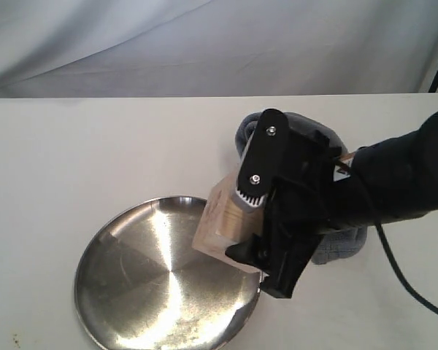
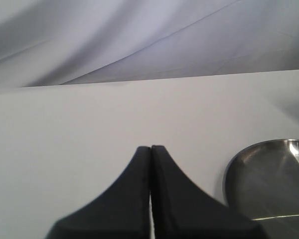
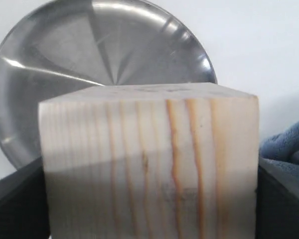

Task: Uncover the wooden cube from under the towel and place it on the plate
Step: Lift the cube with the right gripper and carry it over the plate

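Observation:
My right gripper (image 1: 237, 222) is shut on the wooden cube (image 1: 217, 219), a pale block with brown grain, and holds it above the right rim of the steel plate (image 1: 139, 292). In the right wrist view the wooden cube (image 3: 149, 164) fills the frame between two black fingers (image 3: 12, 206), with the plate (image 3: 55, 64) beyond it. The blue-grey towel (image 1: 343, 244) lies bunched under and behind the right arm; a fold of the towel (image 3: 284, 144) shows beside the cube. My left gripper (image 2: 150, 149) is shut and empty over bare table, with the plate (image 2: 269, 179) off to one side.
The white table (image 1: 73, 160) stretches around the plate. A pale draped backdrop (image 1: 204, 44) hangs behind the table's far edge. A black cable (image 1: 401, 277) trails from the right arm.

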You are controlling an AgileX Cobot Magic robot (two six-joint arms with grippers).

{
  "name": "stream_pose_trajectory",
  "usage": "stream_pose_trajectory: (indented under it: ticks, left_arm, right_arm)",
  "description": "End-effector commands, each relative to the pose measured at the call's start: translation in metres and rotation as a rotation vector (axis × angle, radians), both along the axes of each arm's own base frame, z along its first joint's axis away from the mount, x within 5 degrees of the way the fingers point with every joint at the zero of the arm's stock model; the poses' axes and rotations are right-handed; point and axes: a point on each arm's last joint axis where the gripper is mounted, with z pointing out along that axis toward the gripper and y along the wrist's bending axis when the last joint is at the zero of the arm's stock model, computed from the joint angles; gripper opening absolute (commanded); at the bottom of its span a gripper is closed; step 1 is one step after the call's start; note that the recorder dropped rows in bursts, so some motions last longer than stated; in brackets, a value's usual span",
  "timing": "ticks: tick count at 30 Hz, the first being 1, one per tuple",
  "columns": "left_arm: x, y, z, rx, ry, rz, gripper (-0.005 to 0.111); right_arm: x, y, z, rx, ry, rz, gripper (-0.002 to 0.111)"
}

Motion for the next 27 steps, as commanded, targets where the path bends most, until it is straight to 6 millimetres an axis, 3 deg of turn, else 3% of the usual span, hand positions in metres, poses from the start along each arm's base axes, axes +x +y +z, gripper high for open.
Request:
stream_pose_trajectory:
  ticks: [1,10,19,27]
  left_arm:
    - [0.0,0.0,0.0,-0.009,-0.007,-0.003,0.0]
    - [0.0,0.0,0.0,-0.009,-0.007,-0.003,0.0]
    - [0.0,0.0,0.0,-0.009,-0.007,-0.003,0.0]
    - [0.0,0.0,0.0,-0.009,-0.007,-0.003,0.0]
  right_arm:
    - [0.011,0.011,-0.018,0.012,0.017,-0.045,0.0]
    - [0.032,0.024,-0.057,-0.021,0.047,-0.105,0.0]
    - [0.045,0.084,-0.048,0.046,0.078,-0.024,0.0]
    - [0.059,0.107,-0.075,-0.005,0.16,0.015,0.0]
